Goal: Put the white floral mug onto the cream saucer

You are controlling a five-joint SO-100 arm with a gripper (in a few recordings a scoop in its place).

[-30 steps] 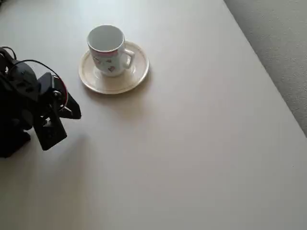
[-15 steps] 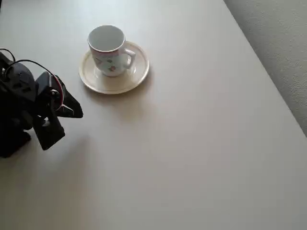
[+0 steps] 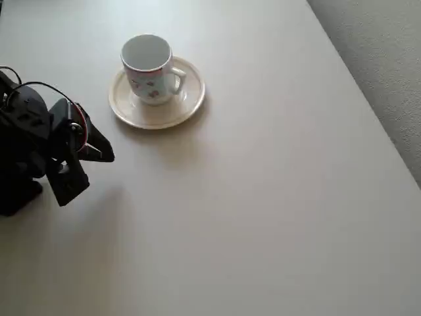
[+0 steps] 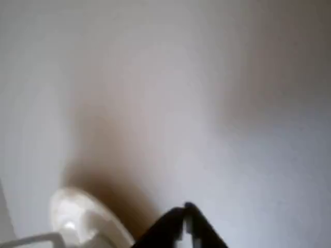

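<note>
Wrist view is out of focus throughout. The black fingers (image 4: 182,230) are cut by the bottom edge; only their dark tips show, blurred, so whether they meet or stand apart cannot be told. Left of the fingers, the round glossy cream saucer (image 4: 85,219) is a soft pale patch, cut by the bottom edge. A dark grey bar at the lower left corner cannot be identified.

Overhead view: the black arm (image 3: 29,148) is cut by the left edge. The small white ceramic floral mug (image 3: 150,71) hides the saucer's centre; its flower pattern is too small to make out.
</note>
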